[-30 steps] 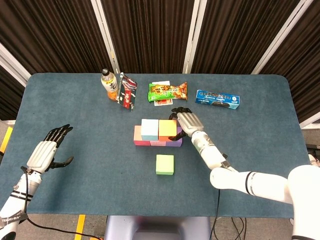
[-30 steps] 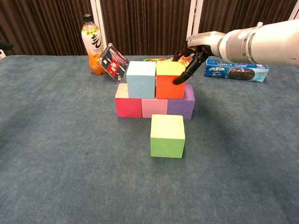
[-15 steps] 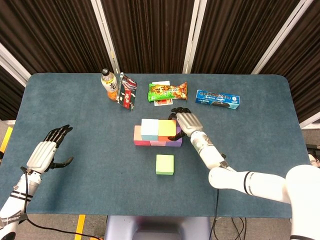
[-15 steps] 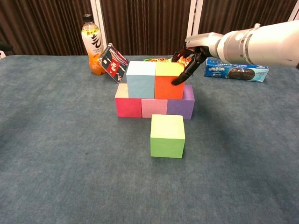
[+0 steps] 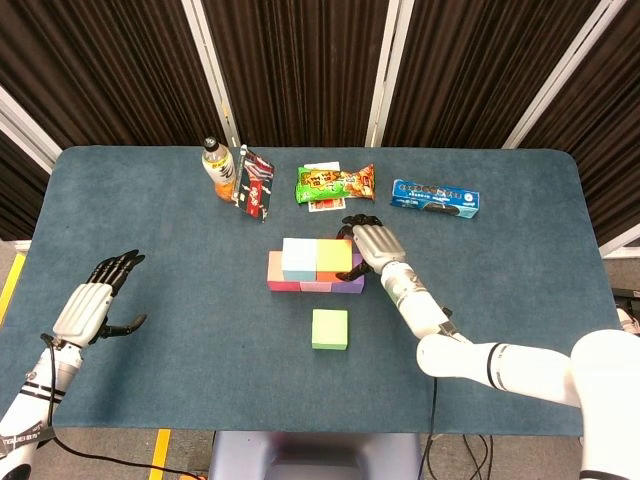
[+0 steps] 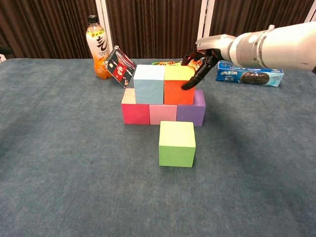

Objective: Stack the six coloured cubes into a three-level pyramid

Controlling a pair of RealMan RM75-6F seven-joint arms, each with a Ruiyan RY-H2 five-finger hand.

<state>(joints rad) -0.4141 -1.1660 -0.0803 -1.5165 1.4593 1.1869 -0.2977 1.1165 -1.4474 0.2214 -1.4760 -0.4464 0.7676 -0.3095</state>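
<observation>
moved: orange cube (image 6: 178, 87) nudged left, now flush beside blue cube (image 6: 148, 84)
right hand (image 6: 203, 59): fingertips on orange cube's side, grip unclear
left hand (image 5: 92, 303): spread, idle
left to do: green cube (image 6: 177, 143) on table, goes on top

Left hand (image 5: 93, 304) outside chest view; snack labels unreadable.

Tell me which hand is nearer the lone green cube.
Right. The right hand is at the orange cube, just beyond the green cube; the left hand hovers far off near the table's left edge.
</observation>
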